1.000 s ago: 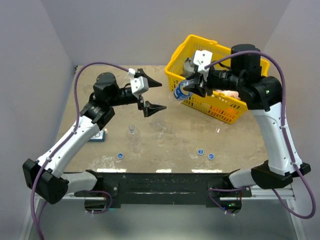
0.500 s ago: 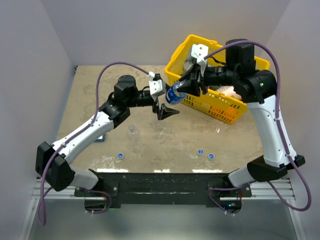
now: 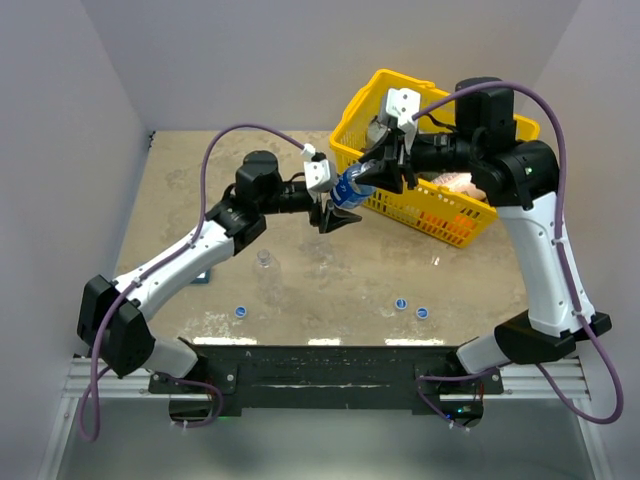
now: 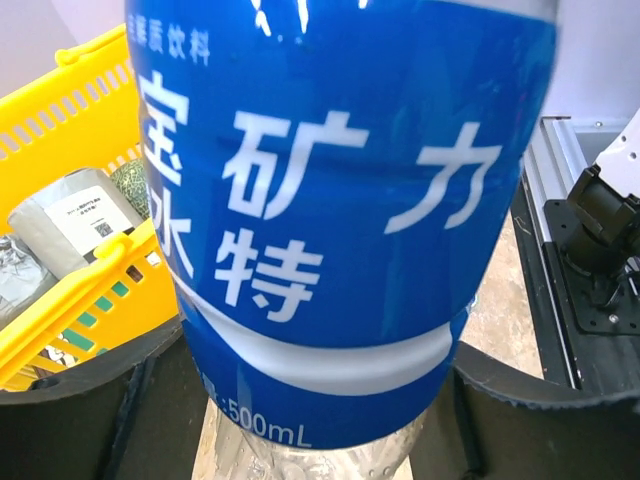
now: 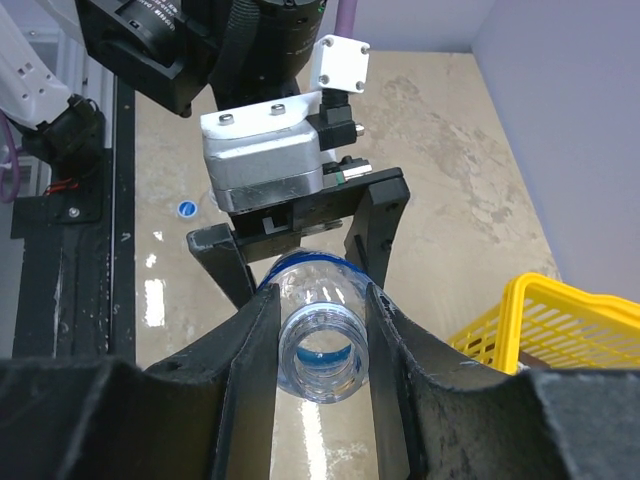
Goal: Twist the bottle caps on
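Aloft, the left end effector (image 3: 344, 200) pinches the bottle (image 3: 349, 186) body, the right end effector (image 5: 320, 305) its neck; basket (image 3: 420, 215) at 2 o'clock.

On the dark blue label (image 4: 340, 200) of the bottle (image 4: 320, 460) we read big white Chinese characters: 矿力 in the upper row and 特 below, with parts of 宝 and 水 at the left edge. Smaller white characters near the top left end in 饮料, and along the label's lower edge stands 500mL. A white sticker (image 4: 85, 215) on a grey container (image 4: 30, 228) in the yellow basket (image 4: 90, 110) carries a QR code and print too fine for us to read.
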{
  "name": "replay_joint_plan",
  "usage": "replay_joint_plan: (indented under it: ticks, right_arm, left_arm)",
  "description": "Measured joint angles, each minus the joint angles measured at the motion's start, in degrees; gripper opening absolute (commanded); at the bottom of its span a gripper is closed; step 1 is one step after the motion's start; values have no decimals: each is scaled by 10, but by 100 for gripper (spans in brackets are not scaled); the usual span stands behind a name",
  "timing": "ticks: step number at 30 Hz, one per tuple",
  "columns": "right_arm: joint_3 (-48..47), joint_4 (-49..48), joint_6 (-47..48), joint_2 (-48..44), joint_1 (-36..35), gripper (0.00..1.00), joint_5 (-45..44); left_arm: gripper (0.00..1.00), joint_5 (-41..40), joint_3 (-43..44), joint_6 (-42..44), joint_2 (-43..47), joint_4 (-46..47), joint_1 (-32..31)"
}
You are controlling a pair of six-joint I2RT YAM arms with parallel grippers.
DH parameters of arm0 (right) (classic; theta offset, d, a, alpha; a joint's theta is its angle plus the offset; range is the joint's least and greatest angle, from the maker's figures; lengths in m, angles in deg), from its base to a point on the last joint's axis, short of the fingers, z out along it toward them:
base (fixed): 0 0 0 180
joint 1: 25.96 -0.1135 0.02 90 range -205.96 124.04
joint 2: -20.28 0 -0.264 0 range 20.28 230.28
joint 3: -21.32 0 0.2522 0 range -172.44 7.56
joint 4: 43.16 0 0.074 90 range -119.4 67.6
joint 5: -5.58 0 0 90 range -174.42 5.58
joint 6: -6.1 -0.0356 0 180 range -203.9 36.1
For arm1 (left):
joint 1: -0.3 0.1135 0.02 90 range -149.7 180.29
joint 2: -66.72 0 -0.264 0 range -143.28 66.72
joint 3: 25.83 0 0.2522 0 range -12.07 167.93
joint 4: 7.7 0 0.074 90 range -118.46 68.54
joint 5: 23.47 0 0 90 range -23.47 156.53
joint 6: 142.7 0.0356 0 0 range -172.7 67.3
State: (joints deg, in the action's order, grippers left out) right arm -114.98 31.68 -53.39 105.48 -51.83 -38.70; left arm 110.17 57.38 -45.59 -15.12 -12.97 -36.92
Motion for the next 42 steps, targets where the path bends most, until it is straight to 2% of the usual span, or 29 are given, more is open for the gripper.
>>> replay_joint_plan:
  ticks: [1,2,5,6,7,8,9,11,12,13,16,19,25,30,35,42]
  right_arm:
    - [0,0,0,-1,0,21,-2]
    - [0,0,1,-1,0,46,-5]
    - [0,3,-4,-1,-2,66,-24]
    - [-2,3,-8,-1,-3,67,-33]
    - [-11,8,-7,-1,-3,67,-57]
    - [-23,11,-4,-1,-3,69,-78]
    - [-34,16,0,-1,-3,69,-96]
    - [-47,20,18,-16,-1,69,-143]
    - [-40,20,28,-30,2,69,-163]
    - [-24,19,39,-49,9,68,-178]
    - [87,20,71,-130,49,68,-208]
    - [240,32,102,-207,92,68,-212]
    - [455,62,244,-216,102,67,-207]
    - [534,66,373,-169,97,53,-216]
    - [590,45,479,-128,60,52,-244]
    - [716,-16,567,-126,-21,55,-279]
  left_arm:
    - [63,0,-1,0,0,3,0]
    - [62,0,-3,0,0,7,0]
    - [54,-2,-12,-3,0,21,-1]
    - [52,-4,-17,-5,0,29,0]
    - [42,-5,-23,-9,0,38,-1]
    - [37,-9,-28,-13,0,46,-1]
    - [28,-14,-35,-21,0,55,-1]
    - [17,-25,-49,-35,1,76,-1]
    - [4,-28,-54,-38,2,83,-1]
    - [0,-32,-58,-47,3,88,-1]
    - [0,-48,-63,-64,8,103,-1]
    - [0,-72,-65,-75,24,112,-1]
    - [0,-114,-73,-92,82,122,-1]
    - [0,-130,-73,-101,110,129,1]
    - [0,-136,-73,-106,117,118,8]
    - [0,-141,-68,-105,125,90,18]
